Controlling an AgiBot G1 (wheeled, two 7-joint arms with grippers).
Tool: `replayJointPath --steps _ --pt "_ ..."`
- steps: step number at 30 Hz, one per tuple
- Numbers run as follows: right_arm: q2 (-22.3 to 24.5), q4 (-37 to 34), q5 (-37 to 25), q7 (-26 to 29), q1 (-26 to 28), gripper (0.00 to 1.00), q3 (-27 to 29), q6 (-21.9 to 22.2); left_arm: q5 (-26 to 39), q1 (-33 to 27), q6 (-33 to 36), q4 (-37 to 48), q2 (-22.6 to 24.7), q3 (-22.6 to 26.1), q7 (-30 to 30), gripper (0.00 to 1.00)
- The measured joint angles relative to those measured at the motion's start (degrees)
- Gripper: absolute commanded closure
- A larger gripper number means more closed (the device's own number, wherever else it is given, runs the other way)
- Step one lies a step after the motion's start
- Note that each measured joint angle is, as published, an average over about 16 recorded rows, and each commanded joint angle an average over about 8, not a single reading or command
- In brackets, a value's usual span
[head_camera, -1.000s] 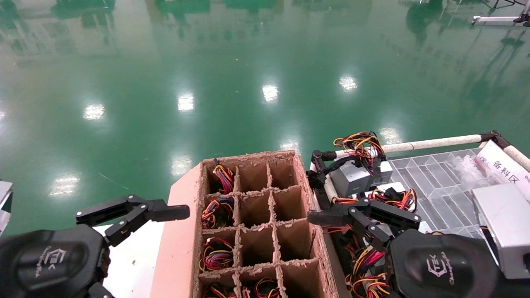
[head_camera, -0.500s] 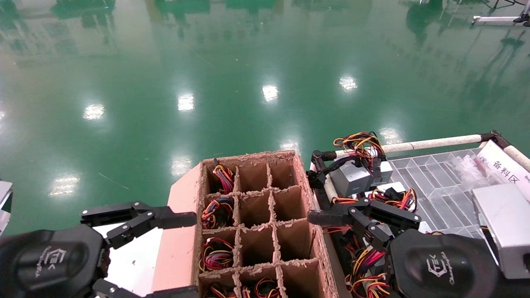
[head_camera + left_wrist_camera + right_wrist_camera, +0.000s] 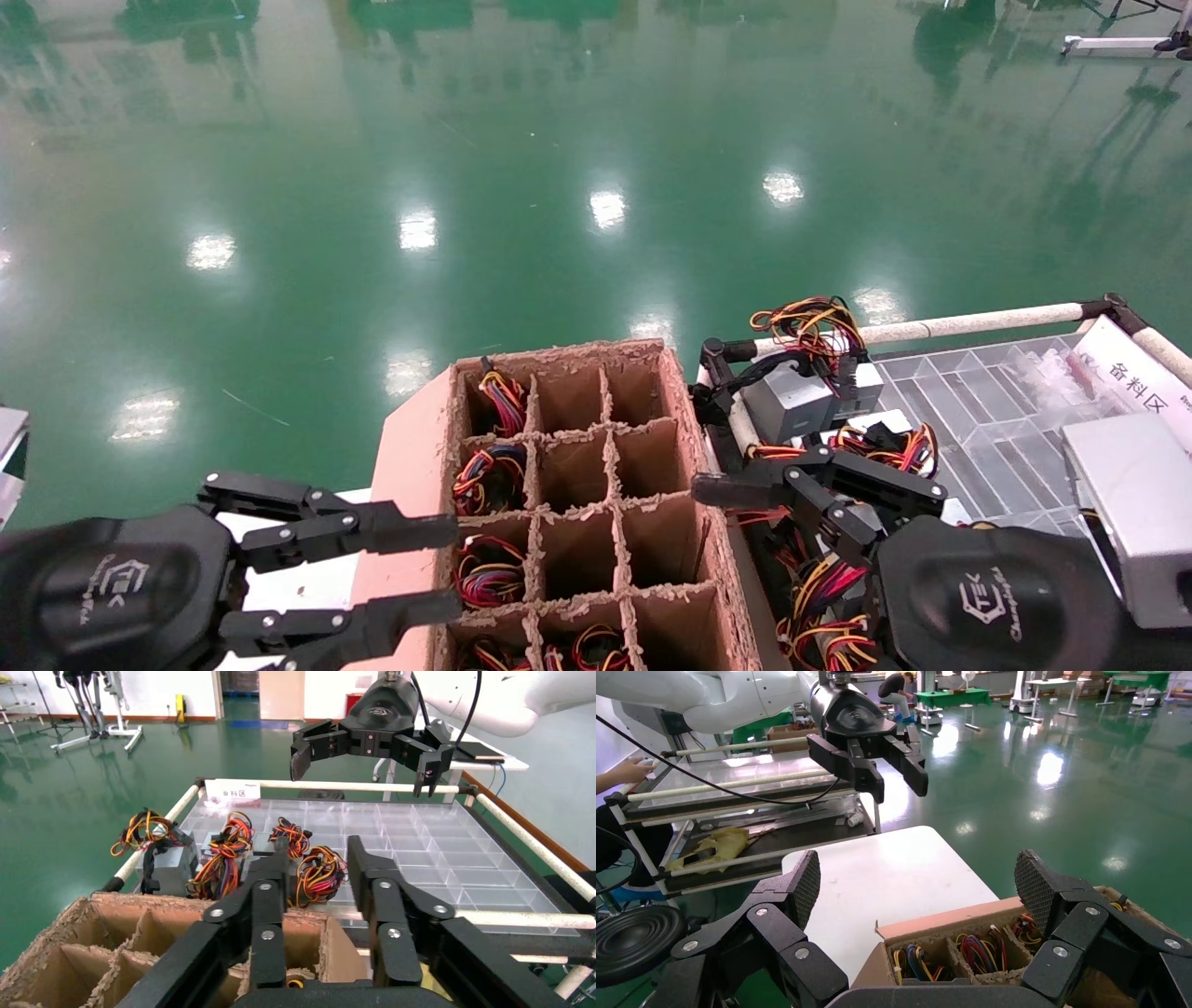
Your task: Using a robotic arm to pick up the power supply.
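Observation:
Several power supplies, grey boxes with red, yellow and black wire bundles, lie on the rack's left end point(image 3: 792, 401) point(image 3: 169, 867). More wire bundles fill cells of the cardboard box point(image 3: 577, 503) point(image 3: 961, 934). My left gripper point(image 3: 454, 568) point(image 3: 320, 859) is closing at the box's left wall, level with a wired cell point(image 3: 489, 568). My right gripper point(image 3: 801, 485) point(image 3: 919, 881) is open above the box's right edge and the loose wires there. Neither holds anything. The white robotic arm point(image 3: 492, 702) shows behind the right gripper point(image 3: 365, 738).
A clear compartment tray point(image 3: 987, 419) fills the rack, framed by white rails point(image 3: 968, 323), with a label sign point(image 3: 1131, 377) at its right. A white table point(image 3: 877, 874) lies left of the box. Green floor point(image 3: 559, 140) stretches beyond. A second rack point(image 3: 736, 818) stands behind the left gripper point(image 3: 870, 745).
My left gripper has partly closed at the box's left wall, barely moving from its place. The right arm has not moved.

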Motion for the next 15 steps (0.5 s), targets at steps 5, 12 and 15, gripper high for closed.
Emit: replayJointPath --steps 5,12,15 --pt "-0.01 -0.02 -0.02 0.00 -0.01 0.00 -0.01 0.01 0.00 0.00 0.00 0.00 0.00 0.00 0.00 1.00" --pt "-1.36 -1.66 -1.82 -0.68 0.56 0.00 -1.14 -0.14 0.00 0.00 0.00 0.00 0.00 0.00 0.00 0.49" --pt "-2.76 -3.48 -3.53 -1.31 1.49 0.00 -2.29 -0.58 0.00 0.00 0.00 0.01 0.00 0.00 0.00 0.12"
